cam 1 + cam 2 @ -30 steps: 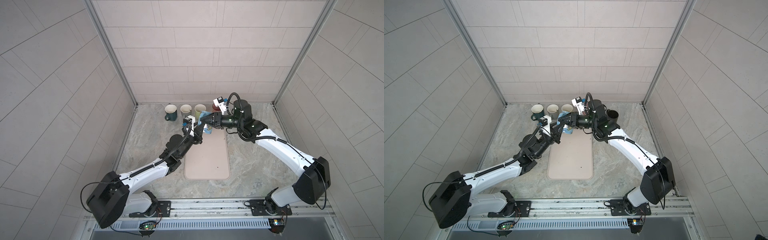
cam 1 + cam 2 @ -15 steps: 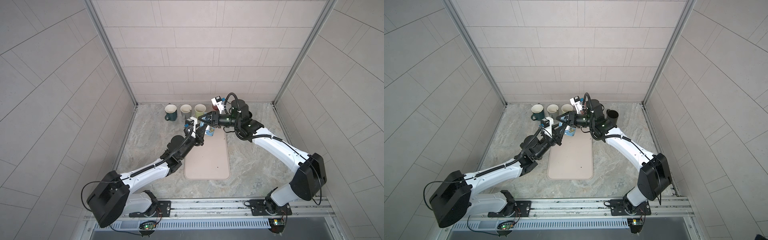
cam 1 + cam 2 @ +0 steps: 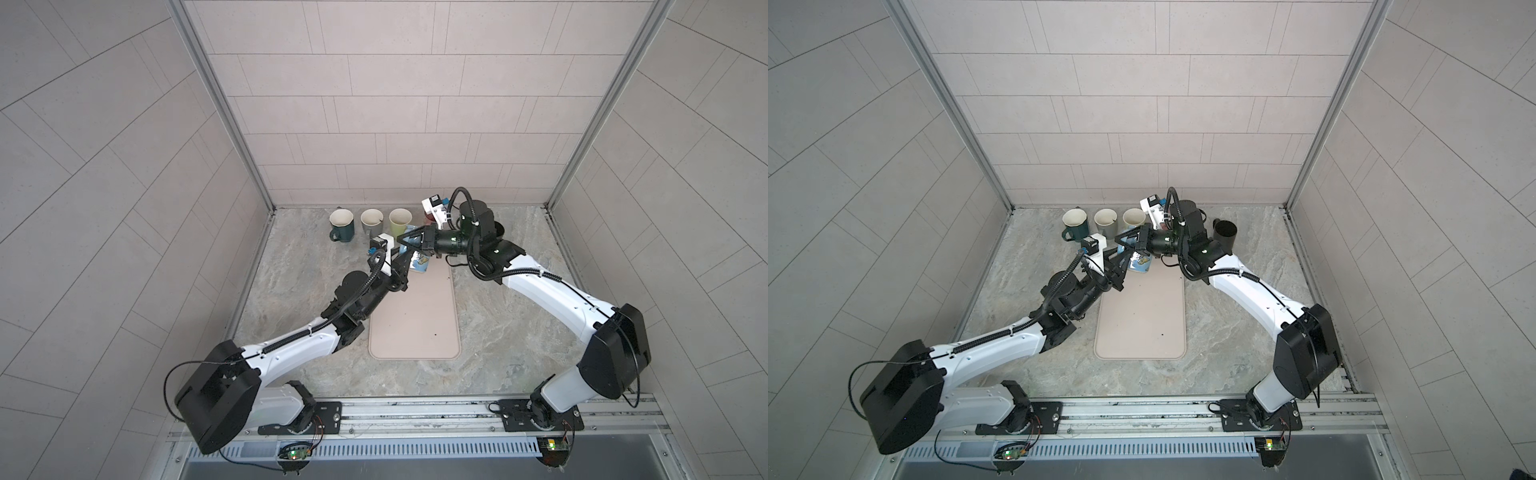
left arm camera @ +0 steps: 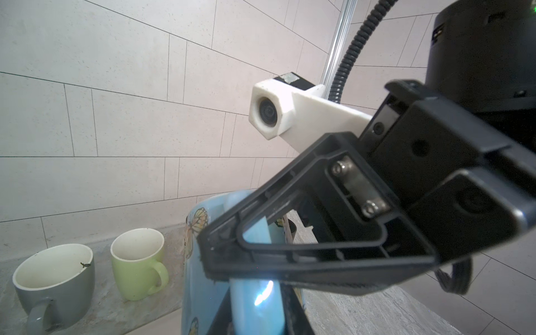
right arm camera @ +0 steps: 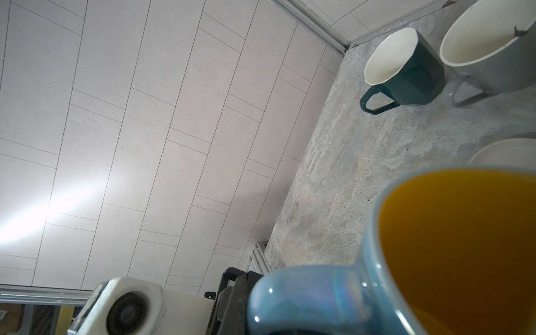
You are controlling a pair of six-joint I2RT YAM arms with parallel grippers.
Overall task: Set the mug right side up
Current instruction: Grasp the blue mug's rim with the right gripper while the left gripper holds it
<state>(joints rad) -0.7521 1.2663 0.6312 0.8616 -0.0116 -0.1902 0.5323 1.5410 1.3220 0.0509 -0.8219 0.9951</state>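
Left edge of the tabletop [image 3: 291, 270]: bare stone from the side wall in to the left arm, plenty of room. Along the back edge, toward the back-left corner, I see three mugs upright in a tight row: dark green mug [image 3: 341, 224], grey mug [image 3: 371, 222], light green mug [image 3: 399, 220], with narrow gaps between them. Just in front of the light green one, the left gripper [image 3: 404, 262] comes in from the near-left and is clenched on the handle [image 5: 304, 293] of the blue butterfly mug [image 3: 420, 262]. That mug is at the far short edge of the mat [image 3: 415, 316], tipped, its orange inside facing the right wrist camera. I can't tell whether its base touches the mat. It is tight here, the mug's rim close beside the light green mug. The right gripper [image 3: 399, 240] reaches across from the right with its jaws closed and its tips against the mug's upper side. I can't tell whether it pinches the wall. The mat is bare from the mug to its near edge. A black mug [image 3: 1225, 232] stands upright close to the back edge, beside the right arm. Beyond it there is open stone to the right edge.
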